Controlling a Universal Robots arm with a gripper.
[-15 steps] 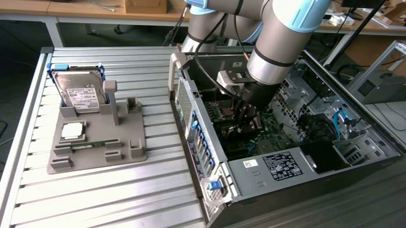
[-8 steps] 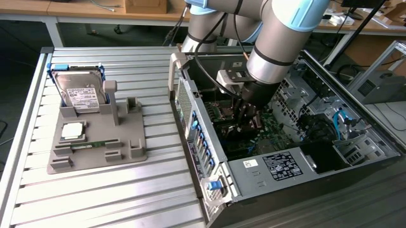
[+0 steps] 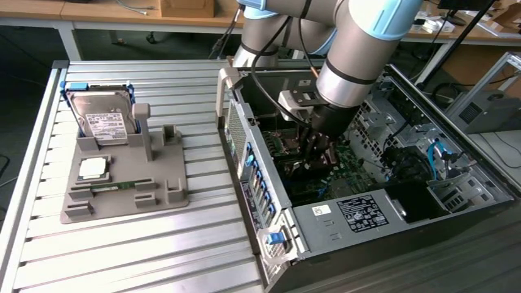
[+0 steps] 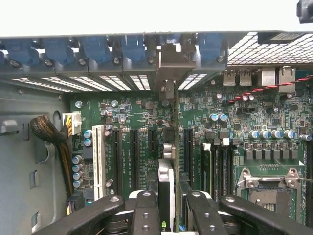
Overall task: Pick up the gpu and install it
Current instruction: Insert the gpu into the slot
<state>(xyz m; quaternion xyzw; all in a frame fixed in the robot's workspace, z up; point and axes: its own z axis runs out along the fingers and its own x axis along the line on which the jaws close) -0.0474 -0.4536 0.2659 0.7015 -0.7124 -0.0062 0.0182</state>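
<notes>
Deep inside the open computer case [image 3: 269, 152], my gripper [image 3: 320, 151] hangs over the green motherboard [image 3: 350, 165]. In the wrist view the gpu [image 4: 166, 171] shows edge-on as a narrow strip between my two black fingers [image 4: 146, 210], and the gripper [image 4: 169, 203] is shut on it. The card stands upright among the black expansion slots [image 4: 133, 152]. Its silver bracket [image 4: 169, 63] reaches the slot openings in the case's rear wall. I cannot tell whether the card's edge sits in a slot.
A grey holder tray [image 3: 122, 201] on the slatted table at the exterior view's left carries a silver hard drive [image 3: 102, 119], a processor [image 3: 94, 168] and a green memory stick [image 3: 122, 185]. Around the card are blue latches [image 4: 93, 49], a white slot [image 4: 99, 154], a cable bundle [image 4: 49, 132] and the processor socket [image 4: 266, 188].
</notes>
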